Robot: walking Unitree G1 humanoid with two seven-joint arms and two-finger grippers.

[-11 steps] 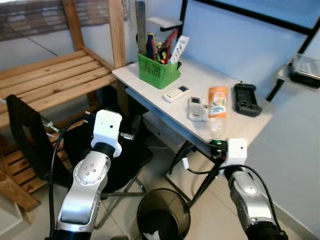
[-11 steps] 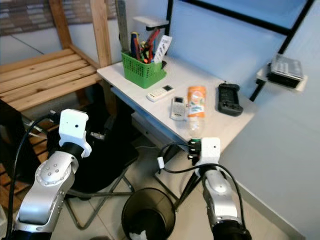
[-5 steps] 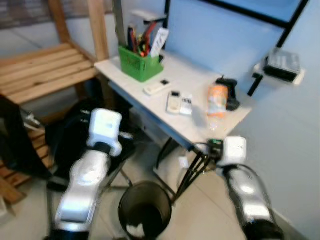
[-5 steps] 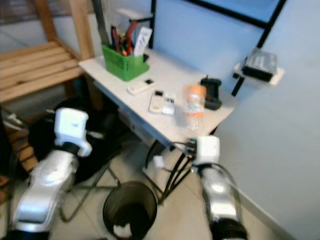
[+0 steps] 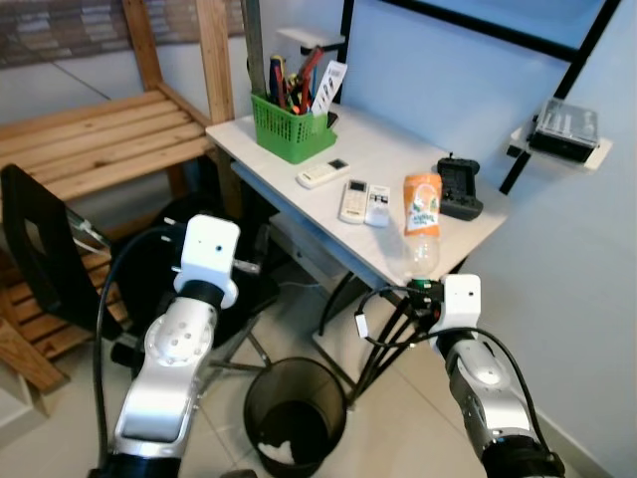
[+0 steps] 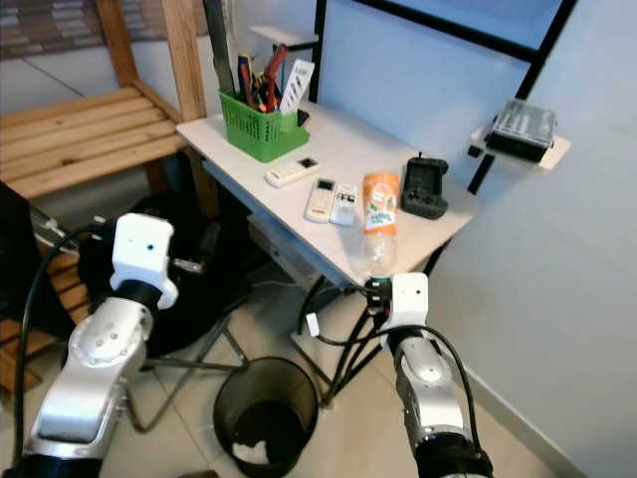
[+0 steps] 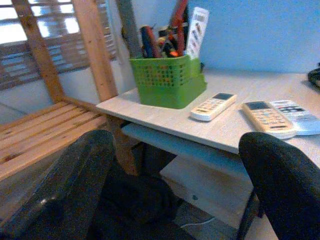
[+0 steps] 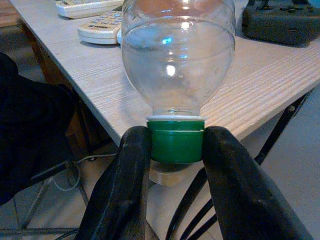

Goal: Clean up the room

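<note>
Head stereo pair looks forward and down over the desk (image 5: pixel 378 149). Left wrist cam sits low, facing its edge; right wrist cam is close on the bottle cap (image 8: pixel 175 141). All share the desk.

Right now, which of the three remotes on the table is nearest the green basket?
The white remote lying alone, just in front of the green basket. The other two remotes lie side by side farther along the table, toward the bottle.
</note>
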